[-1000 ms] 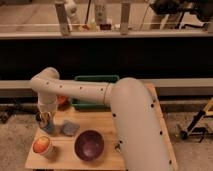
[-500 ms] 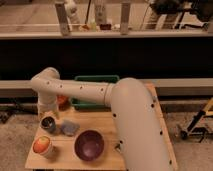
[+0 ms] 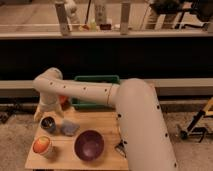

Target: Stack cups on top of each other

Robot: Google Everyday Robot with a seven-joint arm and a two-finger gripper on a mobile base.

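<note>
The tool [image 3: 46,114] hangs at the frame's left, right above the dark cup [image 3: 48,123] on the counter [image 3: 100,122]; it is open, gripping nothing. The flat light blue item [image 3: 69,128] sits just beside.

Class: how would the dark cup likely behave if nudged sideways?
The dark cup stands upright, mouth up, so it would probably slide, not roll. It looks small, likely light and easily tipped. The gripper hangs just above it.

Your gripper [image 3: 47,113] hangs right over the dark cup [image 3: 48,124]; it is open, gripping nothing. The arm [image 3: 142,130] hides the table's [image 3: 62,156] right edge and is cut off below.
</note>
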